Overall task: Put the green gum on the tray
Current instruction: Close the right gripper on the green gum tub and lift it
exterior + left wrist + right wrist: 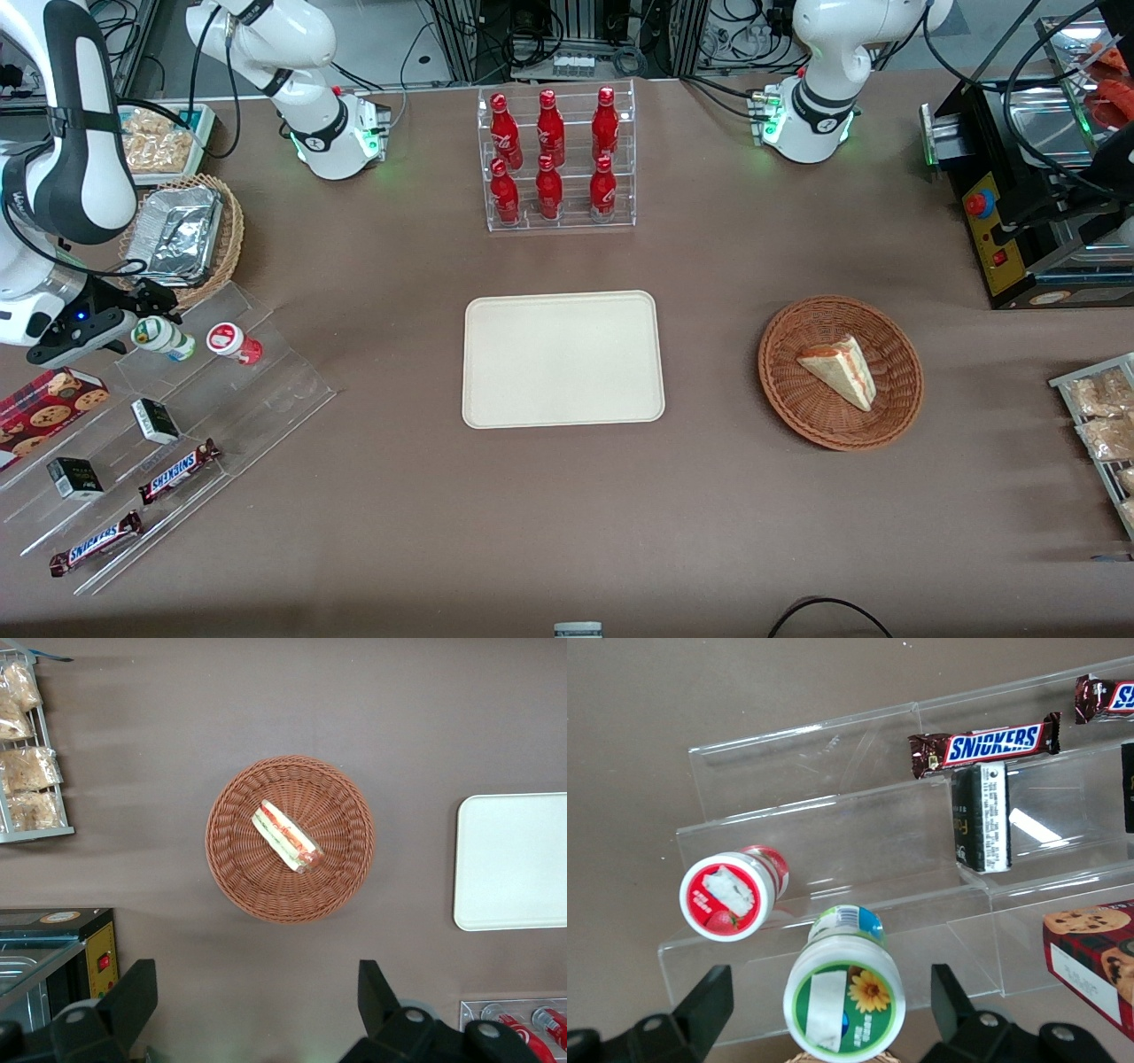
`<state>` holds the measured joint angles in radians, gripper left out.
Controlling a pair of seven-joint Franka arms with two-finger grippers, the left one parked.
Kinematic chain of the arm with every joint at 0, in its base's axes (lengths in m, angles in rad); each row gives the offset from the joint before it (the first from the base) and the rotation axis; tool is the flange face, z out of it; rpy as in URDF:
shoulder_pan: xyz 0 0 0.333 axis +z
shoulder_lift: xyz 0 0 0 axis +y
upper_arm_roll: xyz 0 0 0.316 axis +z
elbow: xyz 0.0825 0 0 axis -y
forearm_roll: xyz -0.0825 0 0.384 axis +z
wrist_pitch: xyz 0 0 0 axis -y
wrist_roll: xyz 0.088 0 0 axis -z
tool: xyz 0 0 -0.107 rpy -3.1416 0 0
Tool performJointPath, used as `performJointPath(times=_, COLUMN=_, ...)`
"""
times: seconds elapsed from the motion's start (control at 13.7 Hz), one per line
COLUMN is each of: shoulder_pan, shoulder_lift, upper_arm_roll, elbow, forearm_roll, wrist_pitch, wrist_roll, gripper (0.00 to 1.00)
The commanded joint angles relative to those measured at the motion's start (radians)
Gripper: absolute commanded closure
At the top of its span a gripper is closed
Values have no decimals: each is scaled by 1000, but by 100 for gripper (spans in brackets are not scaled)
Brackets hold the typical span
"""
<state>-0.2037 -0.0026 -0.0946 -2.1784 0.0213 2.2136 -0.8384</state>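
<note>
At the working arm's end of the table, the gripper (133, 321) is seen poised at the top step of the clear acrylic stepped stand (257, 390), and its dark fingers (700, 1008) are spread wide, one on each side of the green gum (162, 337) without touching it, so nothing is clamped. The green gum (844, 999) is found upright on that top step, its white-and-green lid facing the wrist camera, and just beside it the red-lidded bottle (233, 342) is stood on the next step down. The top step is also occupied by a cookie box (49, 405), and lower steps by two small dark boxes (155, 420) and two Snickers bars (178, 470). A foil tray in a wicker basket (183, 235) is noted farther from the front camera than the stand. Moving along, the cream tray (563, 359) is laid flat at the middle of the table, well apart from the green gum, with a rack of red bottles (556, 159) farther from the camera. Toward the parked arm's end, a sandwich wedge (842, 369) is rested in a round wicker basket (784, 390).
</note>
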Motion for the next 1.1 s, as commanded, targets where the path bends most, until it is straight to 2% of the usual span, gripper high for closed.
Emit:
performJointPath(times=0.0, shoulder_pan=-3, shoulder_lift=-25, upper_arm_roll=-13, elbow=-46, forearm_roll=-3, wrist_pitch=44, wrist_roll=-19, gripper=1)
performJointPath(times=0.22, shoulder_pan=-3, shoulder_lift=-22, upper_arm_roll=-14, elbow=-54, forearm_roll=-3, wrist_pitch=57, wrist_roll=-21, gripper=3)
performJointPath(times=0.29, shoulder_pan=-3, shoulder_lift=-22, upper_arm_roll=-16, elbow=-54, forearm_roll=-3, wrist_pitch=57, wrist_roll=-22, gripper=7)
performJointPath(times=0.37, shoulder_pan=-3, shoulder_lift=-22, upper_arm_roll=-16, elbow=-54, forearm_roll=-3, wrist_pitch=57, wrist_roll=-22, gripper=19)
performJointPath(times=0.44, shoulder_pan=-3, shoulder_lift=-22, upper_arm_roll=-16, elbow=-54, forearm_roll=-3, wrist_pitch=57, wrist_roll=-24, gripper=51)
performJointPath(times=0.51, shoulder_pan=-3, shoulder_lift=-20, upper_arm_roll=-16, elbow=-52, forearm_roll=-3, wrist_pitch=57, wrist_roll=-24, gripper=88)
performJointPath(times=0.59, shoulder_pan=-3, shoulder_lift=-22, upper_arm_roll=-16, elbow=-51, forearm_roll=-3, wrist_pitch=54, wrist_roll=-27, gripper=100)
performJointPath(times=0.8, shoulder_pan=1, shoulder_lift=-28, upper_arm_roll=-16, elbow=-32, forearm_roll=-3, wrist_pitch=31, wrist_roll=-36, gripper=100)
performJointPath(times=1.02, shoulder_pan=6, shoulder_lift=-31, upper_arm_roll=-8, elbow=89, forearm_roll=0, wrist_pitch=-142, wrist_roll=-25, gripper=100)
